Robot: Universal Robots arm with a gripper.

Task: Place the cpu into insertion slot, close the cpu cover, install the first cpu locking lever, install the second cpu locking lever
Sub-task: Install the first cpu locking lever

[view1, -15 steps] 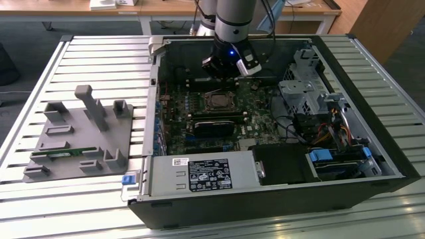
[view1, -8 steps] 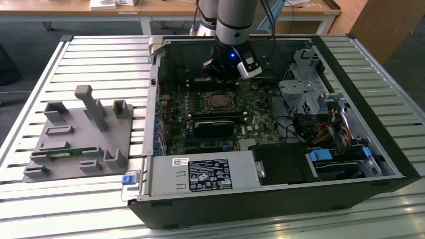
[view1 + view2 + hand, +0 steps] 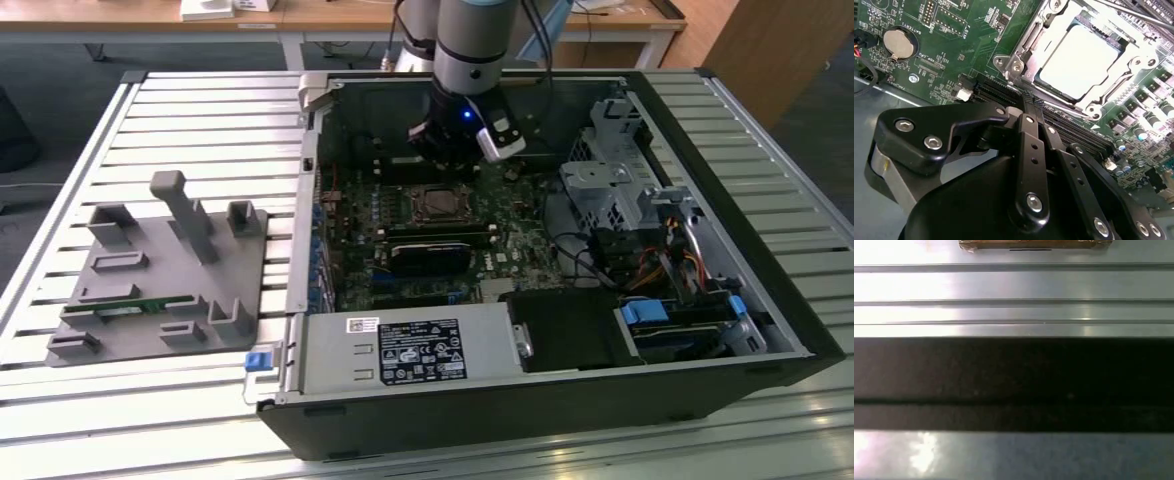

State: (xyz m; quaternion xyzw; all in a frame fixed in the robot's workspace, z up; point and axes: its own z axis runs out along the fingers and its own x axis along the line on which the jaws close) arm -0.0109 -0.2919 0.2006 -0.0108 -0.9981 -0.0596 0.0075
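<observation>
The cpu, a pale square chip, lies flat in the insertion slot on the green board. The cpu cover, a silver frame, lies down around it with the chip showing through its window. A thin metal lever runs past the socket's far side. My gripper is shut with nothing between its black fingers, its tip just beside the socket's edge. In the exterior view the gripper hangs inside the open case, just behind the insertion slot.
A long black card lies in front of the socket. A power supply fills the case front, and drive cages with cables stand at the exterior view's right. A grey fixture plate sits on the slatted table. A coin battery is on the board.
</observation>
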